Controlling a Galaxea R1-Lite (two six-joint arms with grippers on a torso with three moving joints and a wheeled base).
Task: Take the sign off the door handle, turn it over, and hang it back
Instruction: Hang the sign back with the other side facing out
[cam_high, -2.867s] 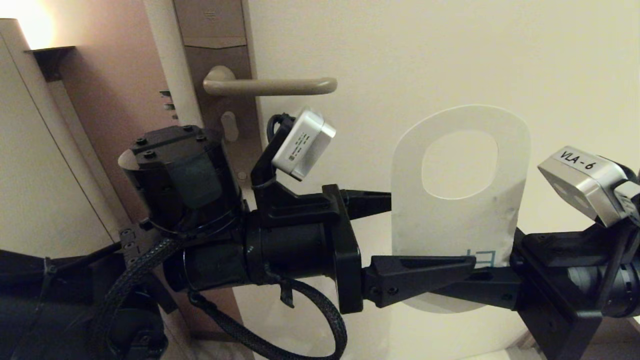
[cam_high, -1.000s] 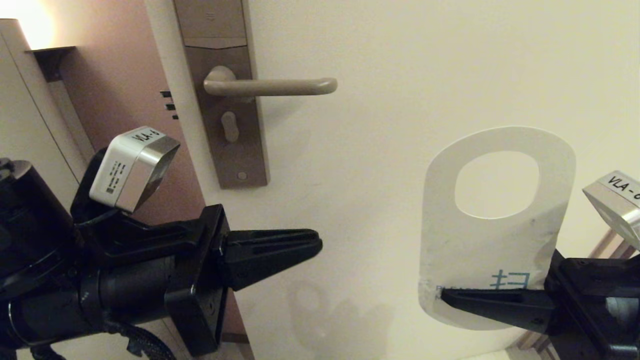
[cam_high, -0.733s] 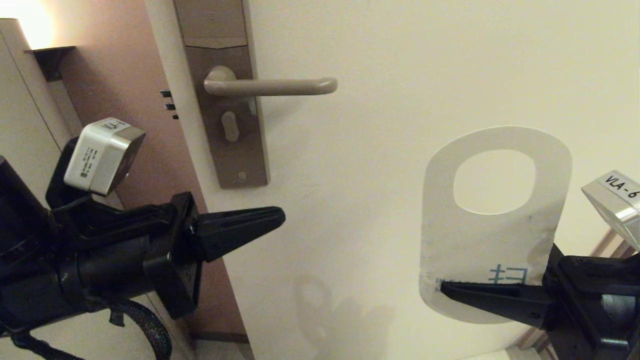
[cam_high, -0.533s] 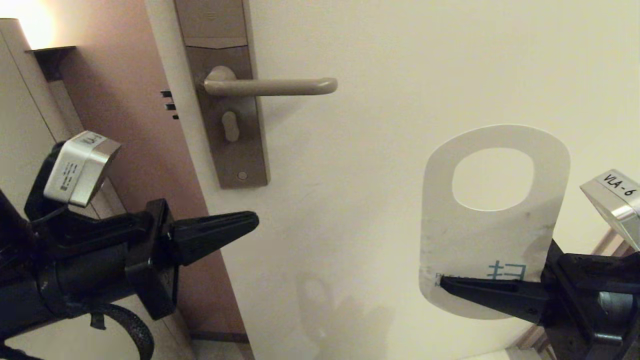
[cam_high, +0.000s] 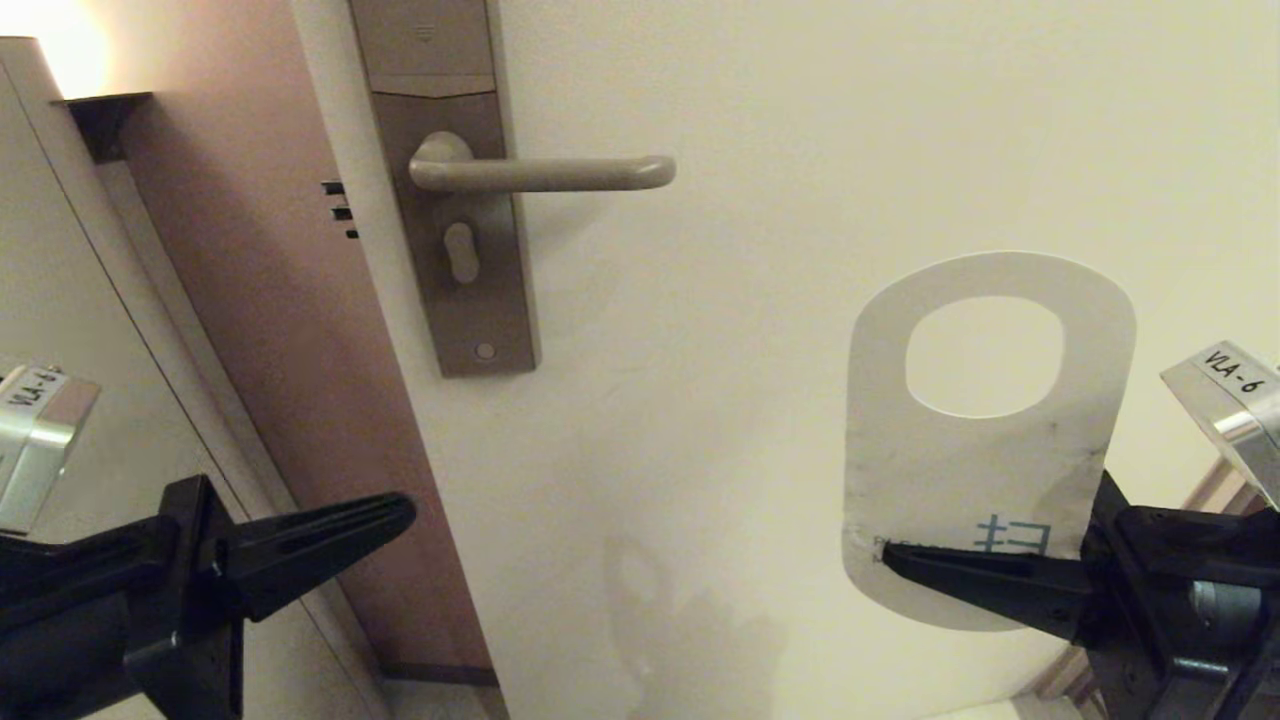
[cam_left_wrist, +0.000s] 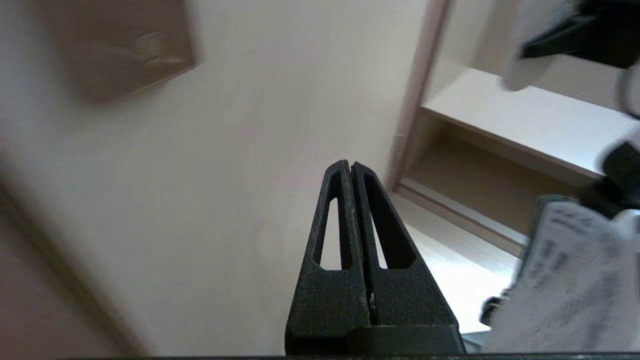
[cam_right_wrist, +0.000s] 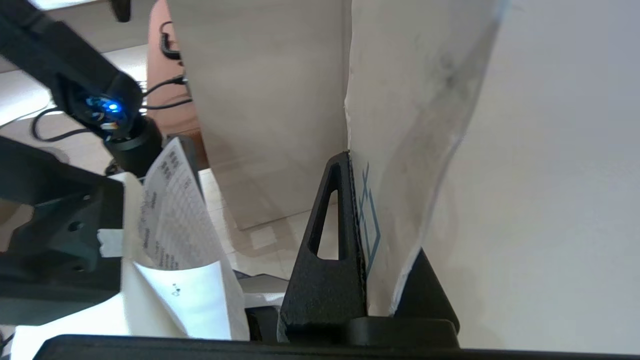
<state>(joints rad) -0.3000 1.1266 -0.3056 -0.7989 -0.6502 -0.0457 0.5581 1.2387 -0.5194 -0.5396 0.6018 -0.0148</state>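
With its white side showing, the sign (cam_high: 985, 440) is pinched low in the right gripper (cam_high: 900, 565), well right of the door handle (cam_high: 545, 173), so rehanging means threading its hole over the lever tip, while the left gripper (cam_high: 400, 510) sits closed and empty.

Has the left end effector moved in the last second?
Yes. The left end effector, shut and empty, has pulled down and left, away from the beige-grey lever door handle.
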